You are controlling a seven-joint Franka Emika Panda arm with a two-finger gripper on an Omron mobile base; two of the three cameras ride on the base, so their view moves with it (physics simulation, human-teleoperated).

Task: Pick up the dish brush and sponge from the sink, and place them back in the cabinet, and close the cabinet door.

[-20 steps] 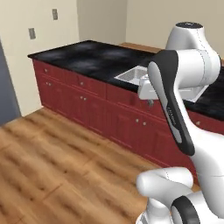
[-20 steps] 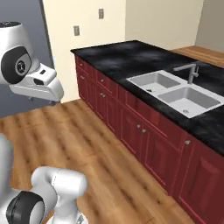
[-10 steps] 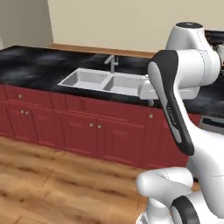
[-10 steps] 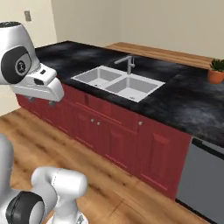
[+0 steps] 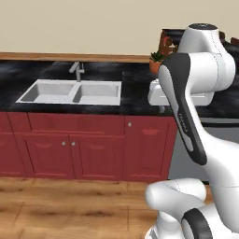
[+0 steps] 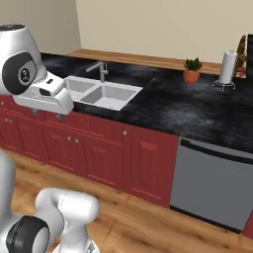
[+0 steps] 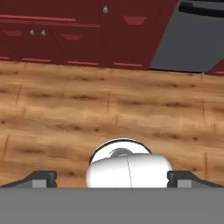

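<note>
In the left base view the white sink (image 5: 72, 92) sat in the black counter (image 5: 135, 88), its faucet (image 5: 77, 71) behind the divider; nothing could be made out in either basin. A potted plant (image 5: 156, 60) stood to its right.

In the right base view the sink (image 6: 101, 93) lay left of a plant (image 6: 191, 70) and paper towel roll (image 6: 227, 68), above red cabinets.

In the hand view the gripper (image 7: 112, 178) faced the wood floor (image 7: 65, 113), tips spread wide, holding nothing.
</note>
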